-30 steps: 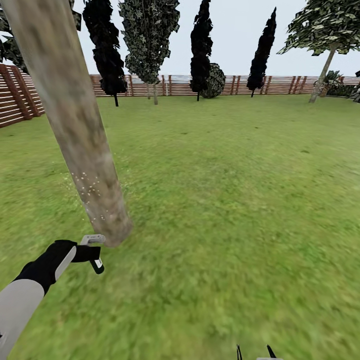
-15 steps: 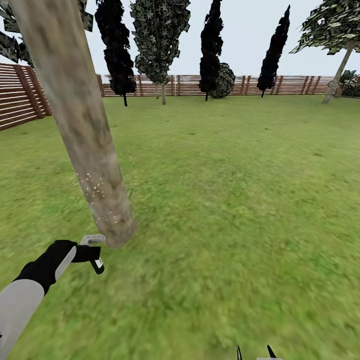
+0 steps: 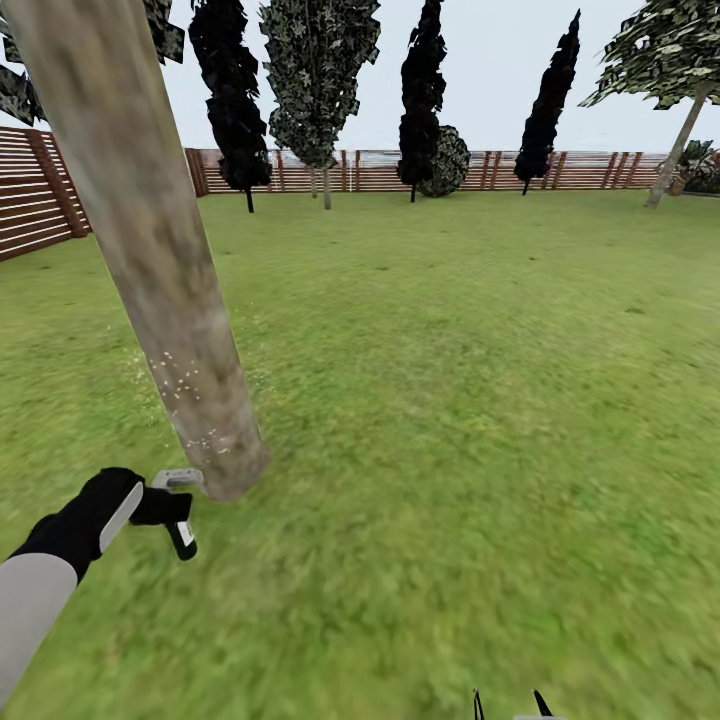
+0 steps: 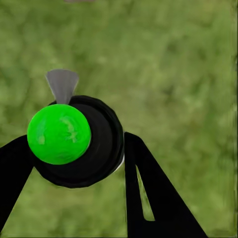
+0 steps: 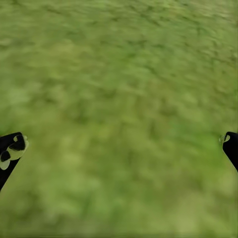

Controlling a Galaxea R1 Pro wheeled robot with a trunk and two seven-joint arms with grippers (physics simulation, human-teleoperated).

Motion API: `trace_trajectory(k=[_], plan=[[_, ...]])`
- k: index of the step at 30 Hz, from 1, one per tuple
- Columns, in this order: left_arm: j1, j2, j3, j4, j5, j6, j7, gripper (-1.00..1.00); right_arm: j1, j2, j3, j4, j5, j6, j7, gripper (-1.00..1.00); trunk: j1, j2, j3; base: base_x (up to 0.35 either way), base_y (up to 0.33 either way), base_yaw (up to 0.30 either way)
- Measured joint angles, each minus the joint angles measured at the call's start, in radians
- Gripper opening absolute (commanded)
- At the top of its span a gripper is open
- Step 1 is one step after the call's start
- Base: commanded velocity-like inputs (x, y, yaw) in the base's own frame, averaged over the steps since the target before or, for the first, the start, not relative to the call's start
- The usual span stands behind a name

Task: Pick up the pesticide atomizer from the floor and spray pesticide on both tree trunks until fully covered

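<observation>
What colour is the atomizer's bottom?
Bright green, on the pesticide atomizer; clearest in the left wrist view.

Left claw (image 3: pixel 160 508) around pesticide atomizer (image 3: pixel 180 510), beside speck-dotted tree trunk (image 3: pixel 150 250) on lawn (image 3: pixel 450 400).

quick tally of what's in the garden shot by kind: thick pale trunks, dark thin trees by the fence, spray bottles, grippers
Thick pale tree trunks: 1, the near trunk, flecked with pesticide specks.
Dark thin trees along the fence: 3, the tallest being.
Pesticide atomizer: 1, held in the left gripper.
Grippers: 2, counting the right gripper.
Total: 7.
</observation>
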State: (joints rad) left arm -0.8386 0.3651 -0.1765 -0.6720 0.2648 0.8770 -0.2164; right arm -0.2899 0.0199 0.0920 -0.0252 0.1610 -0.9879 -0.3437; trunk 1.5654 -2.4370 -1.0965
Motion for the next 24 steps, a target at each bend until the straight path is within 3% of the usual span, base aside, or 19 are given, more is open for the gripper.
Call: trace_trajectory(k=[3,6,9,11,15,19,24], plan=[[0.005,0.001,0.001,-0.088,-0.010,0.014,0.001,-1.00,0.000,0.001,0.000,0.000,0.000,0.000,0.000,1.00,0.000,0.000,0.000,-0.260,0.000,0.000],[-0.004,0.001,0.002,-0.101,-0.009,0.014,0.003,-1.00,0.000,0.001,0.000,0.000,0.000,0.000,0.000,1.00,0.000,0.000,0.000,-0.332,0.000,0.000],[-0.026,0.002,0.002,-0.106,-0.006,0.070,0.004,-1.00,0.000,0.001,0.000,0.000,0.000,0.000,0.000,1.00,0.000,0.000,0.000,-0.264,0.000,0.000],[-0.042,0.003,0.008,-0.132,-0.006,0.087,0.006,-1.00,0.000,0.001,0.000,0.000,0.000,0.000,0.000,1.00,0.000,0.000,0.000,-0.037,0.000,0.000],[-0.060,0.002,0.060,-0.139,-0.013,0.089,0.010,-1.00,0.000,0.002,0.000,0.000,0.000,0.000,0.000,1.00,0.000,0.000,0.000,-0.005,0.000,0.047],[-0.060,0.001,0.065,-0.139,-0.017,0.088,0.014,-1.00,0.000,0.002,0.000,0.000,0.000,0.000,0.000,1.00,0.000,0.000,0.000,0.001,0.000,0.234],[-0.061,0.001,0.063,-0.139,-0.023,0.089,0.014,-1.00,0.000,0.000,0.000,-0.001,0.000,0.000,0.000,1.00,0.000,0.000,0.000,0.205,-0.098,0.023]])
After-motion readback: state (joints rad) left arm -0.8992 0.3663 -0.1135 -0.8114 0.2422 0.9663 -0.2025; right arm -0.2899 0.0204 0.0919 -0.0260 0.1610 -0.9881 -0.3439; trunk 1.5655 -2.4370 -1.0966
